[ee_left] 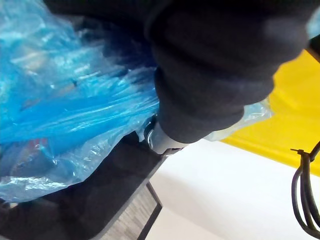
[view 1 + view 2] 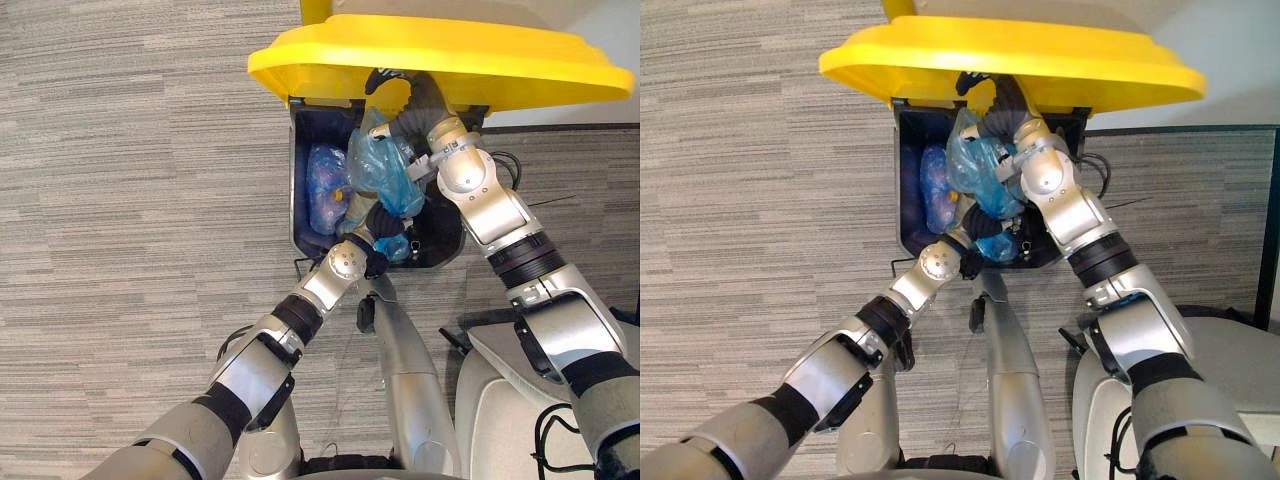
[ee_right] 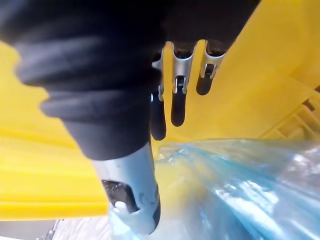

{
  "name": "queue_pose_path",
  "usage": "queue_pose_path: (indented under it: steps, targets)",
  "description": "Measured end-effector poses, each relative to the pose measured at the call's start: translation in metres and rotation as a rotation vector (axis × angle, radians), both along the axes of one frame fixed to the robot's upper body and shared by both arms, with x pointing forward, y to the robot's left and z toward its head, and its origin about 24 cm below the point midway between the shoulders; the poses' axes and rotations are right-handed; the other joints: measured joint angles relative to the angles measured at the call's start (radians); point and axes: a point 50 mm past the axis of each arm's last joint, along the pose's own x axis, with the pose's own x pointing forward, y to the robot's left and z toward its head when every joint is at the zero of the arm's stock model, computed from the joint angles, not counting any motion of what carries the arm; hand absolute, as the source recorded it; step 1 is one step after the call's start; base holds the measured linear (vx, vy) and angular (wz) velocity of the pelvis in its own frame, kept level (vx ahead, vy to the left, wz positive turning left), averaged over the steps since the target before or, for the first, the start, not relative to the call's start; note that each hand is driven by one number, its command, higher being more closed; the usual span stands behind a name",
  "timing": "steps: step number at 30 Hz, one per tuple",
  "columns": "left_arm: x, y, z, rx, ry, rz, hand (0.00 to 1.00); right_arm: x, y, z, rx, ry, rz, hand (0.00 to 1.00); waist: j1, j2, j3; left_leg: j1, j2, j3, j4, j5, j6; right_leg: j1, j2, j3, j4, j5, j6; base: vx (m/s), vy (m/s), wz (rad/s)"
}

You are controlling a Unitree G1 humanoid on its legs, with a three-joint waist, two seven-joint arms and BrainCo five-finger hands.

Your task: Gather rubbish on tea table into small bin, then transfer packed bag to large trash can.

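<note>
The large dark trash can (image 2: 296,200) stands open on the grey striped carpet (image 2: 150,200), its broad yellow plastic lid (image 2: 450,60) tipped up and propped by the right hand (image 3: 177,75). That hand's fingers (image 3: 178,105) curve in an open hook under the lid and close on nothing. The packed bag of translucent blue plastic (image 2: 385,170) hangs in the can's mouth between the two arms, its lower end at the left hand (image 2: 383,225) and its upper bulge up against the right forearm. Crumpled plastic wraps the left hand, so I cannot tell how tightly it has hold of the bag. A second blue bag (image 2: 325,185) already lies inside the can, toward its left wall. The drop looks close to done, but several things could spoil it. The lid is only pushed up, not gripped, so if the right hand slides it could swing down onto the bag or the arms. The bag sits near the can's front rim, so a release made too near that edge could let it tip out onto the carpet. The thin film could also cling to the left hand or catch on the right arm, and tear or be dragged back out when either arm pulls away.
</note>
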Motion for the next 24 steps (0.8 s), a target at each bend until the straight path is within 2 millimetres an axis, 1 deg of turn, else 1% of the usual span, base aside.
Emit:
queue_pose_path:
  steps: [4,5,9,17,24]
  targets:
    - [0.002,0.001,-0.002,0.007,0.003,0.029,1.00,-0.001,0.006,0.002,-0.007,-0.006,0.015,0.00,-0.001,0.000,0.000,-0.001,0.005,0.001,0.005,0.001,-0.001,-0.001,0.001,-0.001,0.006,-0.004,-0.004,0.06,-0.027,0.01]
    - [0.002,0.001,-0.002,0.009,0.002,0.033,0.00,-0.001,0.007,0.002,-0.005,-0.007,0.019,0.00,-0.001,0.000,0.000,-0.002,0.006,0.001,0.008,0.000,-0.001,-0.001,0.001,-0.001,0.006,-0.004,-0.004,0.04,-0.014,0.02]
    - [0.004,0.006,-0.004,0.016,0.002,0.057,0.00,-0.002,0.015,0.003,0.008,-0.008,0.041,0.00,0.000,0.000,0.000,-0.008,0.012,0.001,0.015,0.000,-0.001,0.000,0.000,-0.005,0.006,-0.003,-0.004,0.04,-0.017,0.04]
    - [0.007,0.013,-0.006,0.044,-0.010,0.116,0.00,-0.002,0.017,0.003,0.011,-0.007,0.047,0.00,-0.001,0.000,0.000,-0.003,0.012,0.001,0.015,0.002,-0.005,0.005,-0.002,-0.007,0.009,-0.003,-0.004,0.05,-0.009,0.01]
    - [0.005,0.018,-0.018,0.073,0.012,0.156,0.00,-0.003,0.019,0.003,0.010,-0.016,0.052,0.00,-0.001,-0.002,-0.003,0.021,0.010,-0.001,0.012,0.003,-0.006,0.024,-0.016,-0.014,0.034,-0.009,-0.009,0.04,0.002,0.05]
